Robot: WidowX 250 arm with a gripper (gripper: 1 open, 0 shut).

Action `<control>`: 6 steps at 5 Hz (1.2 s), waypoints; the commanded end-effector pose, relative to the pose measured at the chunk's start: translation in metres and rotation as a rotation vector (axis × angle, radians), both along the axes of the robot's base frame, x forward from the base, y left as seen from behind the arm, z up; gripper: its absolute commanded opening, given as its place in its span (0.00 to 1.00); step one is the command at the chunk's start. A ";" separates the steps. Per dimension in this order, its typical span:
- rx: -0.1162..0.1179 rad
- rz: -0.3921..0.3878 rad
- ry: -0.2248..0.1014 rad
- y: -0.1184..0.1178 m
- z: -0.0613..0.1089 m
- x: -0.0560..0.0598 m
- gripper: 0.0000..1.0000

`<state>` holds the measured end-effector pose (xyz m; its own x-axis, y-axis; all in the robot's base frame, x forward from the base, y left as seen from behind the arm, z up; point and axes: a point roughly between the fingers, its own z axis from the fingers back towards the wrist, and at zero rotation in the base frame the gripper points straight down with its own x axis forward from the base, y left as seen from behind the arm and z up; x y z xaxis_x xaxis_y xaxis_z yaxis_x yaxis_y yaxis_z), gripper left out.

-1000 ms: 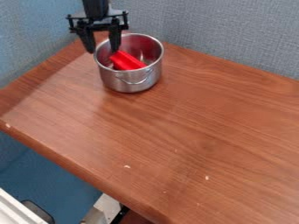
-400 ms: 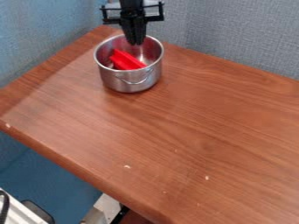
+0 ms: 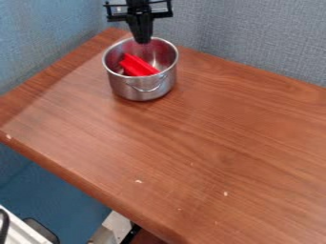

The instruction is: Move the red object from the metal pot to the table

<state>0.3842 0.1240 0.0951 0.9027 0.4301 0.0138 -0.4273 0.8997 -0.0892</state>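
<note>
Red object [image 3: 136, 65]: one block, lying inside the metal pot [image 3: 140, 70], tilted against the near wall.
Pot: one, shiny steel, standing near the back left corner of the table [image 3: 192, 133].
Gripper [image 3: 144, 36]: one, pointing down over the pot's far rim, fingers pressed together with nothing between them; the block is not held.
Handling: the block looks light, rigid and matte, so probably not slippery; the polished pot may slide if nudged.
Where to grip: across the block's narrow sides, near its middle, clear of the pot wall.
</note>
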 end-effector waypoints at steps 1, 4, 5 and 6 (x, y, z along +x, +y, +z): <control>0.040 -0.025 -0.069 -0.008 0.018 0.018 0.00; 0.053 -0.097 -0.078 -0.008 -0.015 0.026 0.00; 0.052 -0.121 -0.088 -0.010 -0.010 0.033 0.00; 0.047 -0.155 -0.101 -0.013 -0.006 0.040 0.00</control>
